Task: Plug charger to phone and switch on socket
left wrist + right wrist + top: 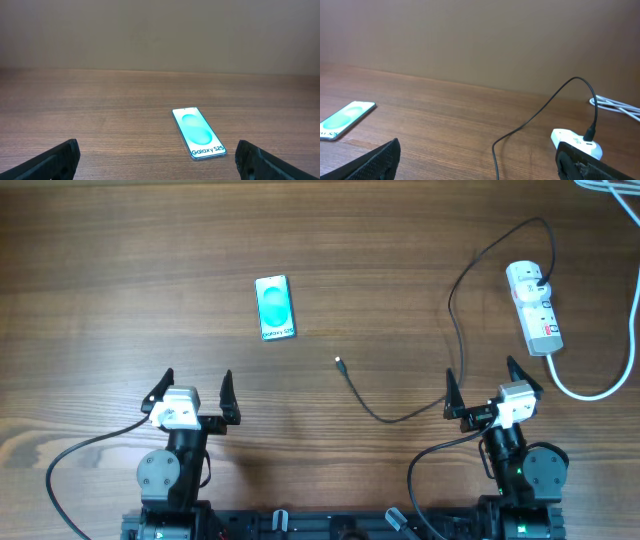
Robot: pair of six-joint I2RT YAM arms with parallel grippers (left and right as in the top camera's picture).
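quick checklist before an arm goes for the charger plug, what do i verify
1. Left gripper open and empty: ok
2. Right gripper open and empty: ok
3. Phone flat, screen up, nothing on it: ok
4. Charger plug tip loose, apart from the phone: ok
5. Charger's other end plugged into the socket: ok, as far as the right wrist view shows
6. Socket switch position: cannot tell

Phone (275, 307) lies face-up — charger tip (339, 363) loose nearby, cable in socket (534, 308).
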